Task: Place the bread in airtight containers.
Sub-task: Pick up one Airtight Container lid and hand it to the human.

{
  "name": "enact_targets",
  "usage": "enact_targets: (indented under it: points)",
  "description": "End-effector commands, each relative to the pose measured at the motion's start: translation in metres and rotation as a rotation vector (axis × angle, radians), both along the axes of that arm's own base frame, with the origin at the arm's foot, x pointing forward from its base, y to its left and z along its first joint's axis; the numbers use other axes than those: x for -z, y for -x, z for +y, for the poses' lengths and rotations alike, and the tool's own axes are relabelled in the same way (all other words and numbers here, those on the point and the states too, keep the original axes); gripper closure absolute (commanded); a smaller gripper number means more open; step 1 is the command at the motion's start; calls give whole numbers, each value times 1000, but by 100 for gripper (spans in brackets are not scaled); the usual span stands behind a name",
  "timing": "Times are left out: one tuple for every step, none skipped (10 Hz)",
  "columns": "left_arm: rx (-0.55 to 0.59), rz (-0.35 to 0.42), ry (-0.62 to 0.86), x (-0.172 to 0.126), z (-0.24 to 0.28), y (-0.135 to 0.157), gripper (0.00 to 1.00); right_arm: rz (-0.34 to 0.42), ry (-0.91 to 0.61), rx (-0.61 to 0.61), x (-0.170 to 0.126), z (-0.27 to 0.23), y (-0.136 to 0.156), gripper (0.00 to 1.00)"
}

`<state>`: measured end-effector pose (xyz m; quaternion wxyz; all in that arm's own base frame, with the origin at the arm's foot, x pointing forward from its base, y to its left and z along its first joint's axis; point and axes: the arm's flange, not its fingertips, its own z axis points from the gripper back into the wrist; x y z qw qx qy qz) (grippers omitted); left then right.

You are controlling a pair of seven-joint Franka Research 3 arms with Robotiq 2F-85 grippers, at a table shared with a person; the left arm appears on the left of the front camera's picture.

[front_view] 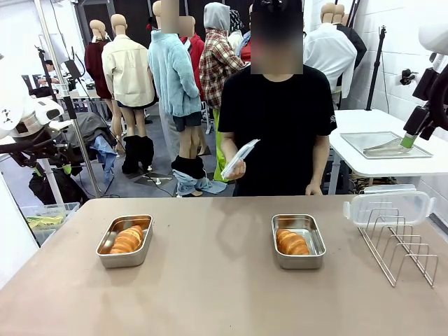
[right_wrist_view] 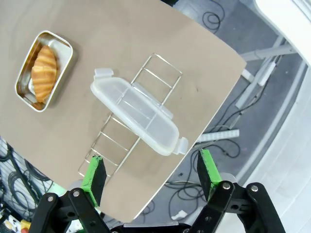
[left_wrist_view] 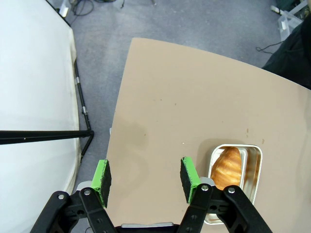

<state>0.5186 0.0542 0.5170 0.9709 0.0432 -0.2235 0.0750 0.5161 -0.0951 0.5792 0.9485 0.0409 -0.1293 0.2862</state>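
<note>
The right jaws stand wide apart and hold nothing, hanging above the right end of the bench [right_wrist_view: 58, 126]. Straight ahead of them a translucent lid [right_wrist_view: 136, 114] rests across the top of the wire rack [right_wrist_view: 163, 73]. Its long axis runs slantwise to the line between the two green pads [right_wrist_view: 95, 174], so I judge the wrist must turn before the jaws can close across the lid's short width. This arm is by far the nearer to that lid.

Well apart beyond the rack sits the right tin [right_wrist_view: 68, 48], uncovered, with one bread roll [right_wrist_view: 43, 73] lying along its length.

The left jaws also stand apart and empty, over bare bench. The left tin [left_wrist_view: 255, 155] lies just beside one pad, off to the side and not between the pads. It too is uncovered, with one roll [left_wrist_view: 228, 167] lying lengthwise in it.

Across the bench, the person's hand [front_view: 234, 168] holds a second lid [front_view: 241, 155]. Both rolls look placed, and only the lidding seems left.
</note>
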Motion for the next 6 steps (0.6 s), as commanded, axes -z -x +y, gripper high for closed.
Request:
enact_targets:
  points:
    - [-1,-4,-1,-2,0,0,25,15,-4,13,-2,1,-3,7]
    - [-1,-4,-1,-2,0,0,25,15,-4,13,-2,1,-3,7]
    - [-1,-4,-1,-2,0,0,25,15,-4,13,-2,1,-3,7]
    - [-1,-4,-1,-2,0,0,25,15,-4,13,-2,1,-3,7]
    - [-1,-4,-1,-2,0,0,25,15,-4,13,-2,1,-3,7]
    - [-1,-4,-1,-2,0,0,25,15,-4,13,-2,1,-3,7]
